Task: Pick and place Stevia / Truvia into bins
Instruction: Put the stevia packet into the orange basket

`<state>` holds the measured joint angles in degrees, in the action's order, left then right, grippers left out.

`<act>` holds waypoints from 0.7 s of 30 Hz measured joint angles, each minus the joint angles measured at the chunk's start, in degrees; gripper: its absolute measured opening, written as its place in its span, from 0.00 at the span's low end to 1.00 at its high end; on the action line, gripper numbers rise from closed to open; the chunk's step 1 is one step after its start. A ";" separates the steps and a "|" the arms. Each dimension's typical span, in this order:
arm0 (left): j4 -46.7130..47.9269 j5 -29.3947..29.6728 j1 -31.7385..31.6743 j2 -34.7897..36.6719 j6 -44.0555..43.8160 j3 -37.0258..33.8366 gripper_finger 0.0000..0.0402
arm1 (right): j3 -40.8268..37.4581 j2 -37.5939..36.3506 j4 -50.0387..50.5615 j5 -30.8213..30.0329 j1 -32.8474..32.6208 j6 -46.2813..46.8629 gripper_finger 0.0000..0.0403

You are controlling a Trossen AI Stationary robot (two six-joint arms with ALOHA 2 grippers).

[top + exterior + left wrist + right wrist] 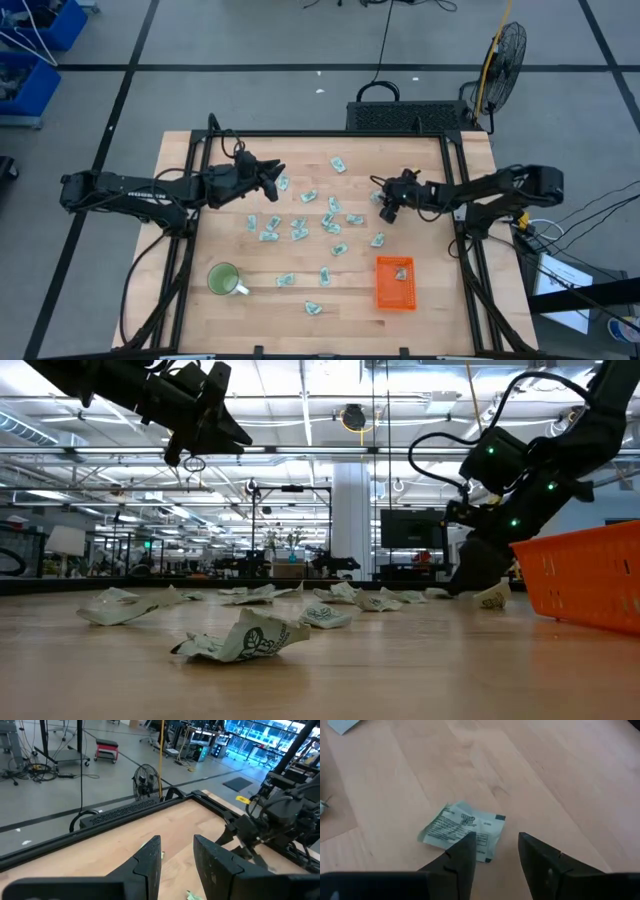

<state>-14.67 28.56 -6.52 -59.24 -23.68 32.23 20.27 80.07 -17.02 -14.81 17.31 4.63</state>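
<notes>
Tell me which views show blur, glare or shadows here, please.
Low view: near crumpled sachet sharp, ceiling lights glaring, left tool silhouetted. Right wrist view: packet readable, right tool soft. Left wrist view: blue-lit background, slightly soft. High view: even light, faint shadows on the table.

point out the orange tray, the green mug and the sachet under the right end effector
orange tray (395,296): high view, bare mesh floor.
green mug (222,278): high view, its open mouth.
sachet (457,826): right wrist view, printed face.
</notes>
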 joint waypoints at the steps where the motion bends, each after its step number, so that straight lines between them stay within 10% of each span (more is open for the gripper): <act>1: 0.09 0.02 0.00 0.00 0.00 0.00 0.30 | -0.01 0.38 -0.54 0.00 -0.01 -0.45 0.32; 13: 6.93 0.00 0.01 0.00 -1.63 0.00 0.30 | -0.04 -0.05 -2.49 3.54 -1.21 -2.27 0.02; 21: 7.60 -0.11 0.28 0.00 -3.87 0.00 0.30 | -0.07 -15.27 -0.54 23.33 -9.44 -2.35 0.01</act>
<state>-7.06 28.45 -6.24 -59.24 -27.55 32.23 20.21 64.80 -17.56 8.52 7.87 2.28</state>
